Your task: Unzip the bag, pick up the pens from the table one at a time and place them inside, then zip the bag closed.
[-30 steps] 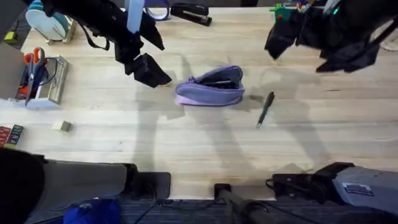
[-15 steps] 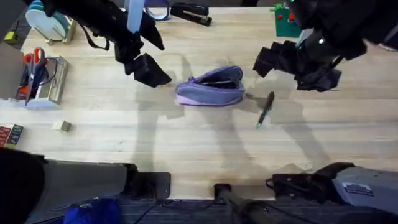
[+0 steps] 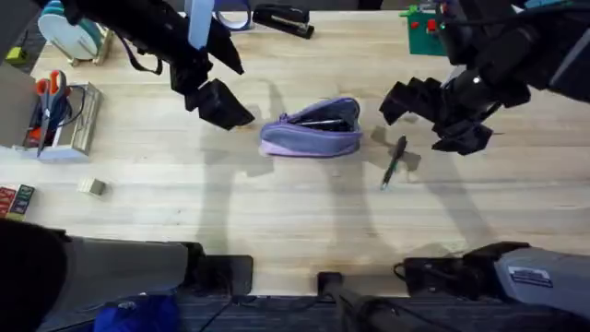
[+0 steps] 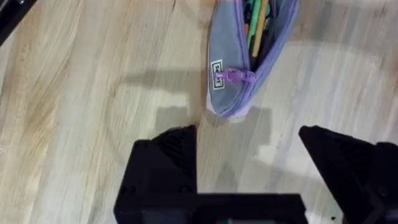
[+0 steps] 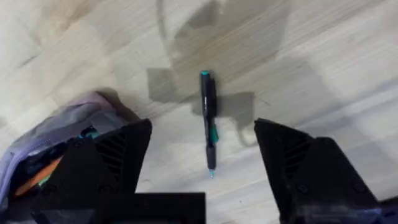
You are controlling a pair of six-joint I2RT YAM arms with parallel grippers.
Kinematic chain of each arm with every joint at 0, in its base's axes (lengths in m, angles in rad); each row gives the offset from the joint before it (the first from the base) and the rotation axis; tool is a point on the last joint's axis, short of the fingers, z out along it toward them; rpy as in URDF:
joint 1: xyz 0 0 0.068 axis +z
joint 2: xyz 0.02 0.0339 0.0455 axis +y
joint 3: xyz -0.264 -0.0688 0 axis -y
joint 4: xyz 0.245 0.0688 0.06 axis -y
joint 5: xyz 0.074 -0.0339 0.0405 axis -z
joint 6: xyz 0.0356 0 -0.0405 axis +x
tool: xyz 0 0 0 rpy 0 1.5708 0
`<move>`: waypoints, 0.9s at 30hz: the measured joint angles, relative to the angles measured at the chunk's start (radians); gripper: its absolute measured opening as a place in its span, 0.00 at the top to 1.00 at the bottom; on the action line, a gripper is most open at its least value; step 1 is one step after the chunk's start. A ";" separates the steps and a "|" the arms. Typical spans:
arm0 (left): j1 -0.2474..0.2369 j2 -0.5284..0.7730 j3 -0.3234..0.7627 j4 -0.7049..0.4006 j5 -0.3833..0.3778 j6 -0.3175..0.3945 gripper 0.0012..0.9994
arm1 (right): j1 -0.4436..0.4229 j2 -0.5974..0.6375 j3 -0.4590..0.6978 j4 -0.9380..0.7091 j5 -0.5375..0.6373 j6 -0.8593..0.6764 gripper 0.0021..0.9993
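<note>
Pen point(image 3: 395, 160) placement decides the coming grasp: it lies alone on the table point(image 3: 277, 212), just right of the unzipped bag point(image 3: 312, 129), its long axis running roughly toward and away from the arm bases. The right gripper point(image 3: 433, 115) hovers right above it, fingers spread wide to either side. The left gripper point(image 3: 221, 103), also wide, waits left of the bag.

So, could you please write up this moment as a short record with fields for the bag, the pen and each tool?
bag: lavender pencil pouch, unzipped, pens and pencils visible inside, lying on the wooden table
pen: dark pen with green accents, on the table beside the pouch, ungrasped
left tool: open, empty, above the table near the pouch's zipper-pull end
right tool: open, empty, over the pen
</note>
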 joint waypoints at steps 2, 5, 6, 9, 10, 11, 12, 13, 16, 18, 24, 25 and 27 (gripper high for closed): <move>0.000 0.000 0.000 0.000 0.000 0.000 0.01 | -0.004 0.000 -0.016 0.028 -0.011 0.002 0.01; 0.000 0.000 0.000 0.000 0.000 0.000 0.01 | -0.004 0.000 -0.050 0.077 -0.035 0.005 0.00; 0.000 0.000 0.000 0.000 0.000 0.000 0.01 | -0.004 0.000 -0.062 0.090 -0.040 0.005 0.00; 0.000 0.000 0.000 0.000 0.000 0.000 0.01 | -0.004 0.000 -0.106 0.130 -0.052 0.008 0.00; 0.000 0.000 0.000 0.000 0.000 0.000 0.01 | -0.004 0.000 -0.119 0.140 -0.055 0.008 0.00; 0.000 0.000 0.000 0.000 0.000 0.000 0.01 | -0.004 0.000 -0.133 0.154 -0.056 0.008 0.00; 0.000 0.000 0.000 0.000 0.000 0.000 0.01 | -0.004 0.000 -0.144 0.167 -0.058 0.008 0.00; 0.000 0.000 0.000 0.000 0.000 0.000 0.01 | -0.004 0.000 -0.157 0.178 -0.058 0.008 0.00; 0.000 0.000 0.000 0.000 0.000 0.000 0.01 | -0.004 0.000 -0.190 0.211 -0.058 0.011 0.00; 0.000 0.000 0.000 0.000 0.000 0.000 0.01 | -0.004 0.000 -0.211 0.233 -0.059 0.017 0.00; 0.000 0.000 0.000 0.000 0.000 0.000 0.01 | -0.004 0.021 -0.232 0.247 -0.056 0.036 0.00; 0.000 0.000 0.000 0.000 0.000 0.000 0.01 | -0.004 0.026 -0.230 0.246 -0.054 0.038 0.00; 0.000 0.000 0.000 0.000 0.000 0.000 0.01 | -0.004 0.038 -0.221 0.241 -0.053 0.039 0.00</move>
